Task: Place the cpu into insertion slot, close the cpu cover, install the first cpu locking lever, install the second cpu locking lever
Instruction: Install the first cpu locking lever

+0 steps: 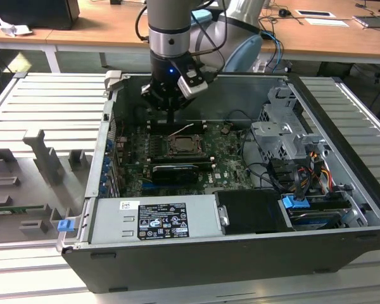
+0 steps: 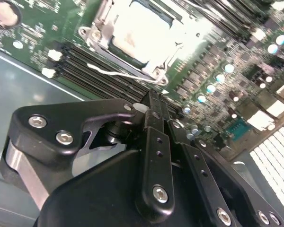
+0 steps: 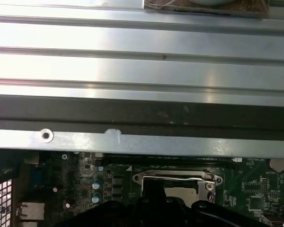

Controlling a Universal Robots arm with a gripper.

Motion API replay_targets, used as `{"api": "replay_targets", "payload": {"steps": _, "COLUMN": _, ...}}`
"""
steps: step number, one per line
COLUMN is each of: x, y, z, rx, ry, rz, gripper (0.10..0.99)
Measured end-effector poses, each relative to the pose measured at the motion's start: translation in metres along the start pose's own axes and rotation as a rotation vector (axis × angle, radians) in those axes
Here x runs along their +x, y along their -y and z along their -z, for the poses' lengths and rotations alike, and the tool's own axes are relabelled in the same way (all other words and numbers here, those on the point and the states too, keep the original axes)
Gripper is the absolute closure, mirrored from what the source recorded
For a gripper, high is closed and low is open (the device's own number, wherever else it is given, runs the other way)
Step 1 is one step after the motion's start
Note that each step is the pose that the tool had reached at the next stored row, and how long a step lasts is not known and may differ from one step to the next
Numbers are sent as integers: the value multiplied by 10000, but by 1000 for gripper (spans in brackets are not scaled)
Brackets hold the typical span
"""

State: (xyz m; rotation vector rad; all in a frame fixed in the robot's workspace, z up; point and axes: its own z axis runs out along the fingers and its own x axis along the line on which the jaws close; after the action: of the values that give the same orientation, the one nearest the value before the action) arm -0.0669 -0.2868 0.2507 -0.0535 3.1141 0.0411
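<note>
Because the computer case (image 1: 342, 190) lies on its side with the panel off, we can reach straight down to the green motherboard (image 1: 225, 166), and that is why our arm hangs vertically over it in the exterior view. Our gripper (image 1: 171, 117) hovers just above the board, near the far edge of the insertion slot (image 1: 185, 147), with its fingers (image 2: 155, 111) drawn together and, as far as we can judge from the second wrist view, nothing between them. We read that as a sign that carrying is done: the cpu (image 2: 132, 33) already rests flat inside the socket, its pale metal face showing bright. Around it sits the cpu cover (image 2: 102, 26), apparently lying down over the chip's edges so the face shows through its window, though we cannot be sure it is fully seated. A thin wire locking lever (image 2: 120, 73) runs along the socket's far side beside the black memory slots (image 2: 85, 71), and it appears to stand slightly proud of its catch, so we judge it not yet hooked. With the fingertips closed and pointed towards that lever, the tool makes a narrow pusher suited to pressing such a wire down and under its hook.
</note>
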Motion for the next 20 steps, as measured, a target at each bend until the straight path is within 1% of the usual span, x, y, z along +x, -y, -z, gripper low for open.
{"api": "replay_targets", "payload": {"steps": 5, "x": -128, "y": 5, "z": -22, "rx": -14, "ry": 1, "rz": -1, "gripper": 980}}
{"api": "replay_targets", "payload": {"steps": 6, "x": -143, "y": 6, "z": -26, "rx": -217, "ry": 8, "rz": -6, "gripper": 980}}
{"api": "replay_targets", "payload": {"steps": 7, "x": -151, "y": 6, "z": -28, "rx": -389, "ry": 15, "rz": -10, "gripper": 980}}
{"api": "replay_targets", "payload": {"steps": 8, "x": -158, "y": 6, "z": -31, "rx": -495, "ry": 18, "rz": -13, "gripper": 980}}
{"api": "replay_targets", "payload": {"steps": 9, "x": -165, "y": 6, "z": -45, "rx": -527, "ry": 22, "rz": -14, "gripper": 980}}
{"api": "replay_targets", "payload": {"steps": 13, "x": -190, "y": 10, "z": -123, "rx": -530, "ry": 19, "rz": -10, "gripper": 980}}
{"api": "replay_targets", "payload": {"steps": 14, "x": -193, "y": 10, "z": -134, "rx": -535, "ry": 19, "rz": 2, "gripper": 980}}
{"api": "replay_targets", "payload": {"steps": 16, "x": -202, "y": 11, "z": -155, "rx": -587, "ry": 18, "rz": 49, "gripper": 980}}
{"api": "replay_targets", "payload": {"steps": 20, "x": -218, "y": 12, "z": -208, "rx": -594, "ry": 8, "rz": 243, "gripper": 980}}
